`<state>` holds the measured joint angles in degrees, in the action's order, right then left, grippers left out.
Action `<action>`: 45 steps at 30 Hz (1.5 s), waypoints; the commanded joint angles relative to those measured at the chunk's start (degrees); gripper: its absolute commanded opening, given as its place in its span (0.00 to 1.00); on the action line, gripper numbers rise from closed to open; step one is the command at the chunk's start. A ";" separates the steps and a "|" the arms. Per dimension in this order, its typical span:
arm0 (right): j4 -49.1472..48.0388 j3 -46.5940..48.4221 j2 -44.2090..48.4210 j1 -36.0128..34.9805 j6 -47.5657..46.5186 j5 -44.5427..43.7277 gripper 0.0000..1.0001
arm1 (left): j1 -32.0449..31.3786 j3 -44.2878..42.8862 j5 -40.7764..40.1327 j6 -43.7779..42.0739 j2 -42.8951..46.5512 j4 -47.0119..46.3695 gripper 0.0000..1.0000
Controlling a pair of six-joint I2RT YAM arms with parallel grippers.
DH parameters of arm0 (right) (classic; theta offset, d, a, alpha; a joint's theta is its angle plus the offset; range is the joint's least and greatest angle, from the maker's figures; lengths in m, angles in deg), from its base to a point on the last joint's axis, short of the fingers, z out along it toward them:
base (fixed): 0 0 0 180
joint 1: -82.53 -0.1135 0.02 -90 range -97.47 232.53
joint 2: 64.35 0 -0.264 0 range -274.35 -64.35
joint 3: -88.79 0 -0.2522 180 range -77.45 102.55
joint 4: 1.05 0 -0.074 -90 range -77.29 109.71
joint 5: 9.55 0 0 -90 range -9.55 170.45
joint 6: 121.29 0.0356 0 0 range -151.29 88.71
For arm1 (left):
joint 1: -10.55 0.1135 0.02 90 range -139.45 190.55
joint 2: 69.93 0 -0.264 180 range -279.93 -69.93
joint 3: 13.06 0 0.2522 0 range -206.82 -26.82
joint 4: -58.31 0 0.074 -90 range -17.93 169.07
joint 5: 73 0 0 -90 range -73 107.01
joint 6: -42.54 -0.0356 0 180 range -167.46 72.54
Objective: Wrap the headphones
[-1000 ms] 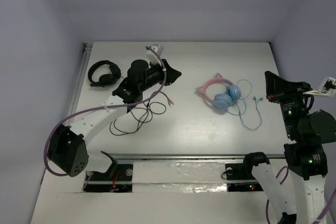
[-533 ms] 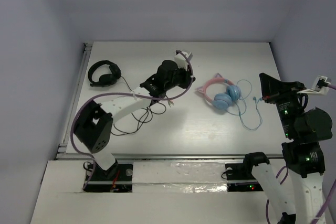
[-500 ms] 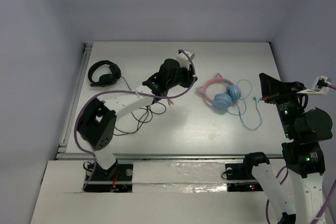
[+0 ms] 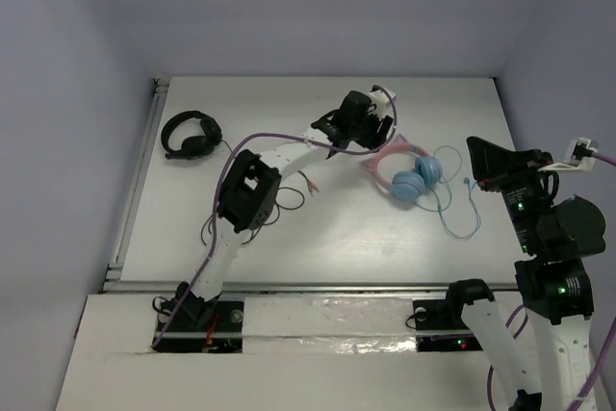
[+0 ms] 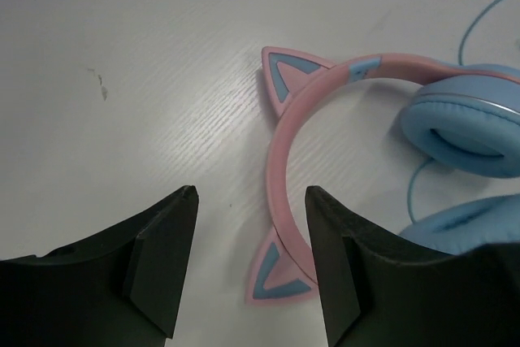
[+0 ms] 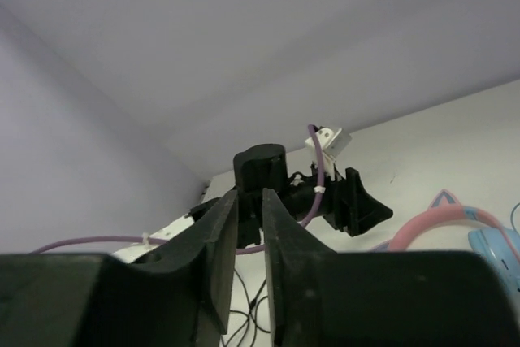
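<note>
Hovering my left gripper, jaws spread and empty, beside the headphones. Right gripper barely parted, holding nothing. Cable lying loose; wrapping all left.

A white table carries two sets of headphones. Pink cat-ear headphones with light blue earcups lie flat on it. Their thin light blue cable loops loosely on the tabletop just right of them. Black headphones lie well to their left. A thin black cable sprawls in loops between the two sets.
</note>
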<state>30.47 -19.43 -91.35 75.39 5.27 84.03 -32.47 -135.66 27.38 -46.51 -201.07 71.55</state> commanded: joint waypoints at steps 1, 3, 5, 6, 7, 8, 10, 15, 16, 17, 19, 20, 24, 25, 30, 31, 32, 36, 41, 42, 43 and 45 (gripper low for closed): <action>-1.23 -0.19 0.20 0.37 -0.78 1.87 0.27 | 0.13 -9.01 -0.62 -3.76 -3.95 6.92 0.53; -1.41 -0.36 0.02 0.37 -0.78 2.40 0.37 | -0.39 -12.43 -0.70 -4.29 -6.84 8.50 0.54; -1.59 -0.63 -0.24 0.37 -0.78 2.84 0.38 | -0.39 -13.85 -0.62 -5.17 -8.26 9.30 0.54; -1.76 -0.71 -0.33 0.37 -0.78 2.93 0.38 | -1.00 -15.16 -0.70 -5.43 -9.48 10.00 0.54; -1.85 -0.89 -0.42 0.37 -0.78 3.19 0.38 | -1.01 -15.61 -0.96 -5.78 -9.93 10.09 0.54; -1.94 -0.89 -0.77 0.37 -0.70 3.72 0.38 | -1.53 -15.88 -1.23 -6.22 -10.46 10.09 0.55; -2.03 -1.07 -1.21 0.37 -0.61 4.33 0.38 | -2.33 -17.19 -3.59 -7.10 -11.86 10.79 0.55; -2.20 -0.89 -2.00 0.37 -0.43 5.39 0.37 | -4.08 -19.75 -5.45 -8.69 -14.15 12.12 0.54; -2.12 -0.98 -2.00 0.37 -0.35 5.39 0.37 | -4.08 -19.66 -5.62 -8.77 -14.24 12.03 0.54; -2.11 -1.07 -2.00 0.37 -0.43 5.48 0.37 | -4.08 -19.66 -6.06 -8.86 -14.41 11.94 0.53; -2.03 -1.07 -1.91 0.37 -0.34 5.48 0.37 | -4.61 -20.18 -7.55 -9.04 -15.38 12.20 0.51; -2.03 -1.07 -1.91 0.37 -0.34 5.48 0.37 | -4.61 -20.62 -7.99 -9.04 -15.82 12.46 0.51; -1.94 -0.89 -1.82 0.37 -0.34 5.74 0.36 | -4.61 -23.08 -9.84 -8.69 -18.54 13.52 0.50; -1.94 -0.98 -1.82 0.37 -0.34 5.74 0.36 | -4.61 -23.35 -9.84 -8.51 -18.90 13.43 0.50; -2.03 -1.33 -1.91 0.37 -0.26 5.83 0.36 | -4.61 -25.81 -9.67 -7.90 -21.27 13.52 0.43; -2.03 -1.33 -1.91 0.37 -0.26 5.83 0.36 | -4.61 -25.99 -9.41 -7.89 -21.45 13.43 0.43; -1.94 -1.42 -1.82 0.37 -0.26 5.74 0.36 | -4.61 -26.07 -9.06 -7.72 -21.62 13.43 0.40; -2.03 -1.59 -1.82 0.37 -0.26 5.30 0.36 | -4.61 -26.08 -8.70 -7.10 -22.32 13.52 0.26; -2.55 -2.47 -1.74 0.37 -0.08 5.22 0.34 | -4.61 -24.59 -9.84 -6.23 -21.98 12.91 0.00; -2.55 -2.73 -1.74 0.37 -0.08 5.22 0.25 | -4.61 -22.93 -9.84 -6.05 -20.41 12.56 0.00; -2.81 -3.17 -1.74 0.37 -0.17 5.30 0.16 | -4.61 -21.43 -9.84 -5.00 -19.00 11.42 0.00; -3.87 -4.22 -2.00 0.37 -0.61 6.53 0.00 | -3.82 -16.09 -8.27 -4.03 -12.70 9.49 0.00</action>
<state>30.07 -22.86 -93.28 75.39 5.03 89.05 -36.84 -157.12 19.62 -51.45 -220.32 81.76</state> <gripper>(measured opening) 0.030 0.113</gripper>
